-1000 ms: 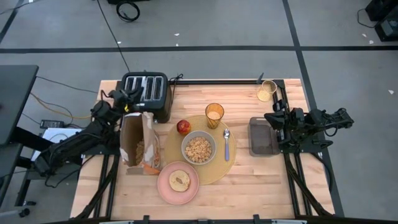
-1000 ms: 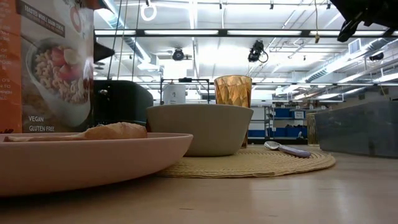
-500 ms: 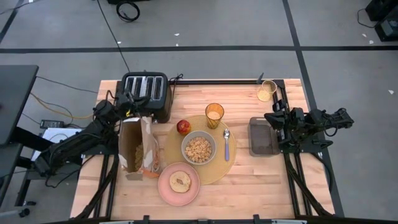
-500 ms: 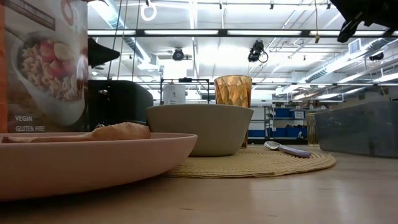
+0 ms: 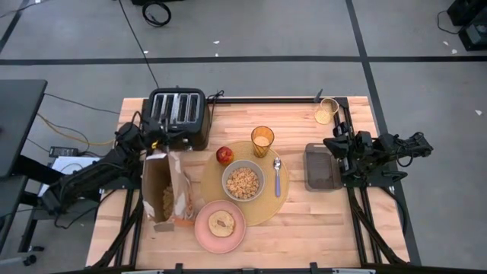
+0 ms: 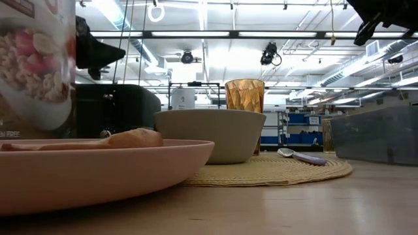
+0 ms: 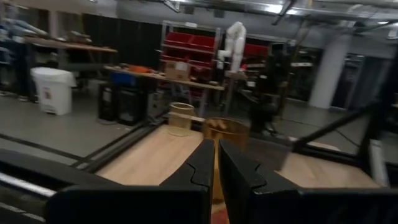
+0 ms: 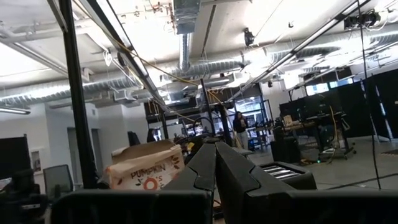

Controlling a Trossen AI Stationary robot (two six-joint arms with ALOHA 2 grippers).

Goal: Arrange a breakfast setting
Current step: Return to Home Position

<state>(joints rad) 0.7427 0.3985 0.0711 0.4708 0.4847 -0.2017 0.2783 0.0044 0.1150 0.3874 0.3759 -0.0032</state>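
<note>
The round tan placemat [image 5: 262, 209] carries the grey-green bowl [image 5: 243, 183] of cereal, the amber tumbler [image 5: 262, 141], the red apple [image 5: 224, 155] and the metal spoon [image 5: 277, 176]. The pink plate [image 5: 220, 226] holds the toast round [image 5: 221, 222] and sits at the mat's near left edge. A cereal box [image 5: 163, 190] stands to the left of the plate, its foot hidden in the low view. My left gripper [image 5: 158, 143] is shut at the box's far top end. My right gripper [image 5: 332, 144] is shut with nothing in it and waits at the right edge. My left gripper meets the cereal box at its top far edge [image 5: 157, 155], coming in about level from the table's far left. Its own wrist view shows only shut fingers [image 7: 199, 171] with a thin slit, so the kind of hold is hidden. The plate hides whether the box is lifted.
The black four-slot toaster [image 5: 177, 114] stands at the far left, right behind my left gripper. A grey container [image 5: 322, 166] lies by my right arm, and a small tan cup [image 5: 327, 111] stands at the far right. Bare wood lies near right.
My left gripper has turned at the wrist and shifted slightly toward the near edge. The cereal box has moved with it toward the table's near left, away from the bowl. The pink plate has slid a little to the right.
</note>
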